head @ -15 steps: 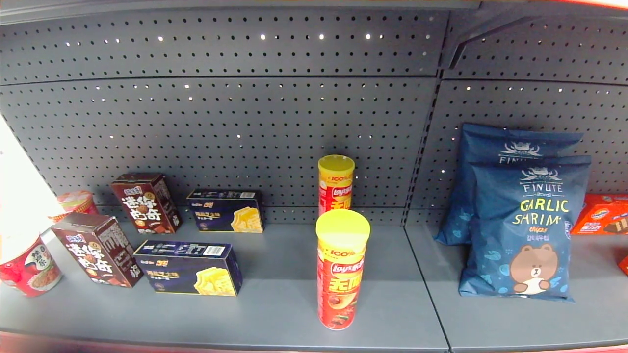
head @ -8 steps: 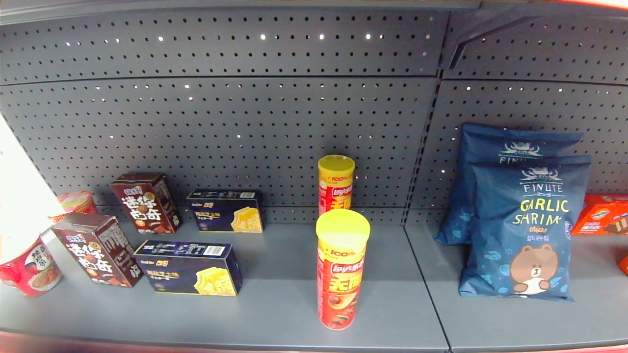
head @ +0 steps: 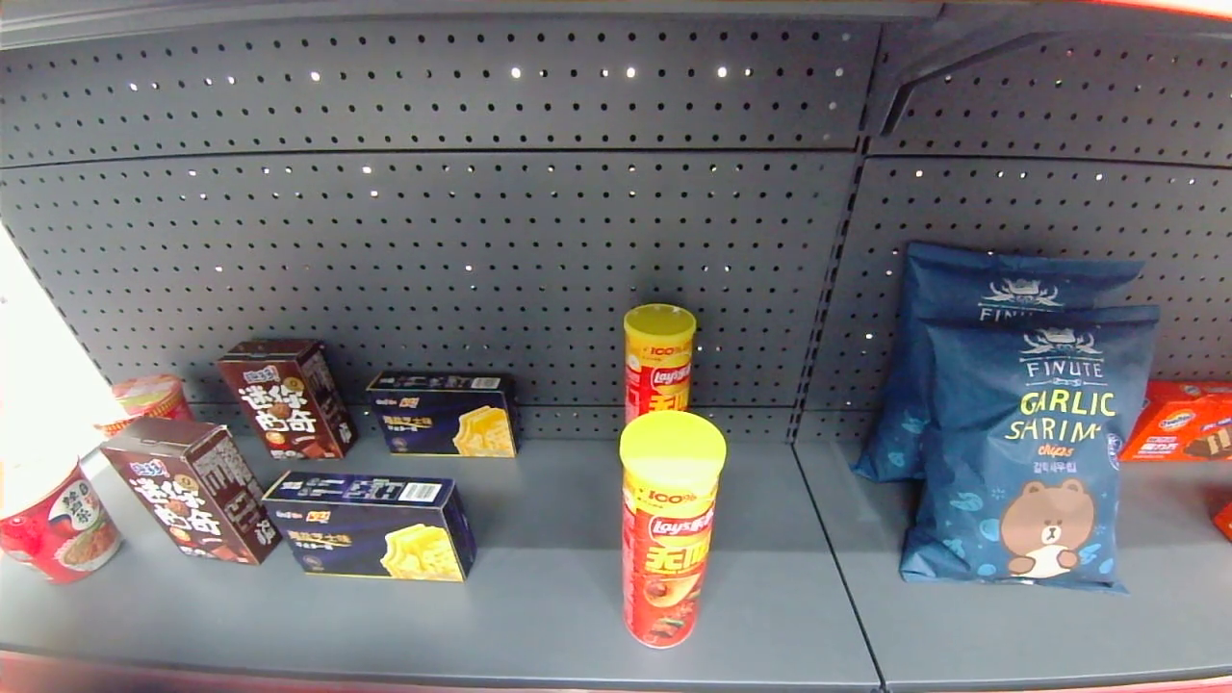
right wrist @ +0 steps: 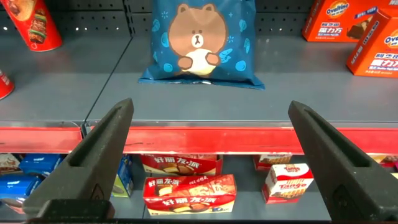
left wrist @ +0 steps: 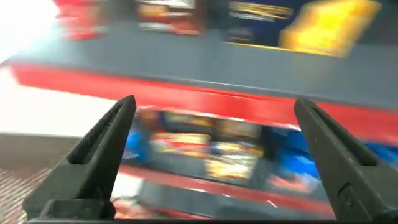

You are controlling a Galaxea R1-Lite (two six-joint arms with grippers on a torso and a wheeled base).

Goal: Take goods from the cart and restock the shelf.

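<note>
Jaws apart on both: your left gripper (left wrist: 214,104) and right gripper (right wrist: 210,104) hold nothing, each facing the shelf (right wrist: 280,99) front.

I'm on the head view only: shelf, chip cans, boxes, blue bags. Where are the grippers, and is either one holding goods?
Observer: The right gripper is open and empty, facing the shelf's red front edge just below the blue bear bag.
Operator: And the left one?
Observer: The left gripper is open and empty too, also before a red shelf edge; its surroundings are blurred.
Operator: Anything beneath this shelf?
Observer: Yes, a lower shelf holds red snack boxes.
</note>
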